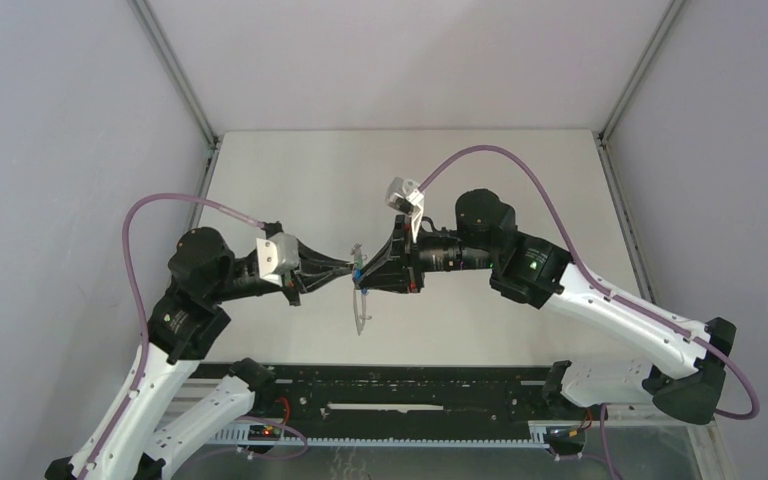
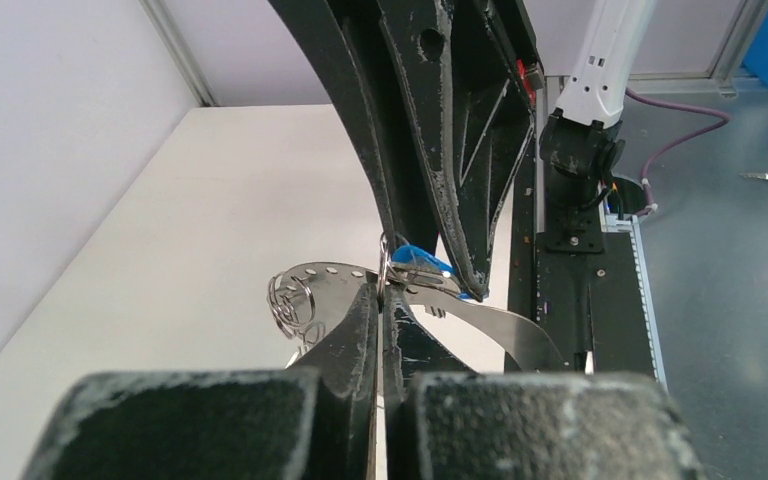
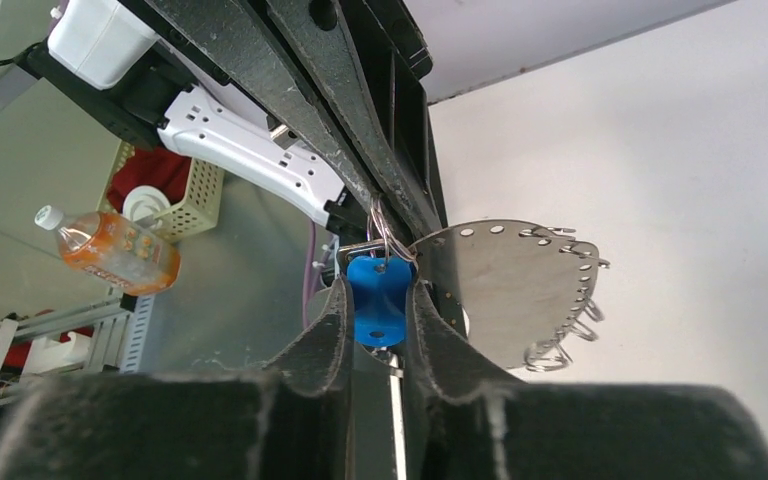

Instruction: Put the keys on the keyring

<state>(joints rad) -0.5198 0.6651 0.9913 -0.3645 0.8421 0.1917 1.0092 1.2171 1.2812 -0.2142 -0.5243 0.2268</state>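
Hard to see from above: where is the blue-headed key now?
Right wrist view: the blue-headed key is held by the right gripper, mid-air beside the keyring that the left gripper pinches.

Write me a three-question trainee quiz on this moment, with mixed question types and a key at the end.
1. Pick one: what sits between the right pincer's fingers? A) the blue plastic head of a silver key; B) a green plastic key head; C) nothing.
2. Fill the gap: the left pincer is ___ on a thin wire loop at the rim of the wide grey perforated metal keyring band.
3. True or false: the keyring band lies flat with no pincer touching it.
Key: 1 A. 2 shut. 3 false; it hangs in the air from the left pincer.
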